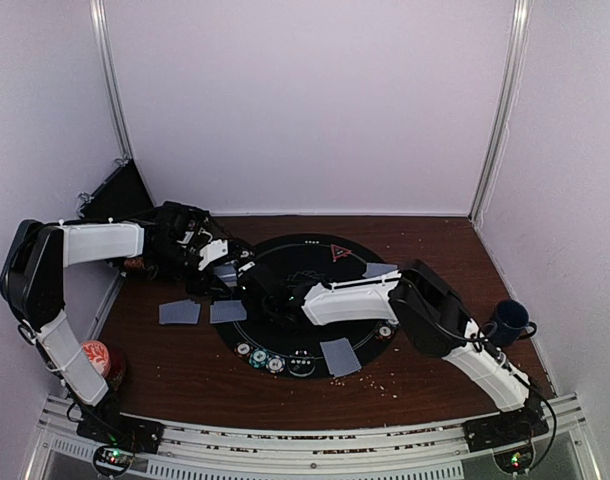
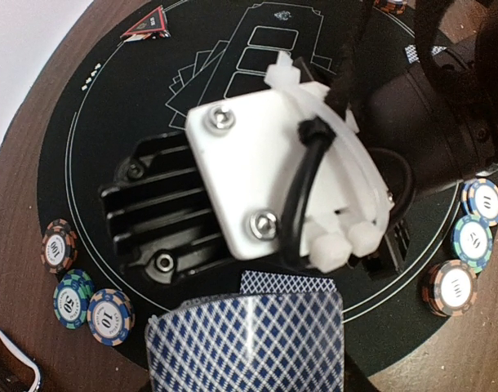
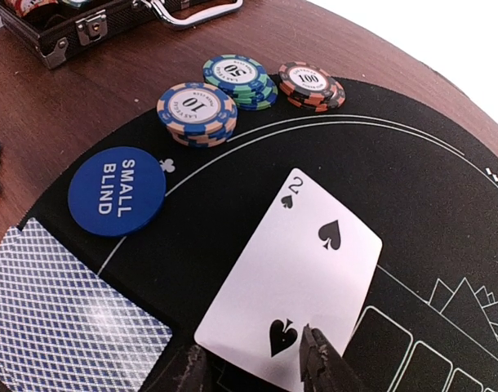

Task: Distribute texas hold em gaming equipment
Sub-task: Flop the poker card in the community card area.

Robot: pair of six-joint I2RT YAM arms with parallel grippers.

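Note:
My left gripper [image 1: 228, 270] is shut on a deck of blue-backed playing cards [image 2: 249, 343]. The deck hides its fingers in the left wrist view, and one card [image 2: 286, 282] sticks out ahead. My right gripper [image 3: 253, 367] is open low over a face-up two of spades [image 3: 294, 269] lying on the black mat [image 1: 315, 245]. One fingertip [image 3: 318, 355] overlaps the card's near end. A blue "small blind" button [image 3: 117, 190] and three chip stacks [image 3: 197, 110] lie beyond it. Face-down cards [image 1: 180, 312] lie around the mat. The red triangle marker [image 1: 337, 252] sits at the mat's far side.
A dark blue mug [image 1: 510, 320] stands at the right. A red-topped can [image 1: 97, 360] stands at the near left, beside the left arm. A black case [image 3: 86, 24] lies at the far left. More chip stacks [image 1: 260, 358] sit on the mat's near edge. The two wrists are close together.

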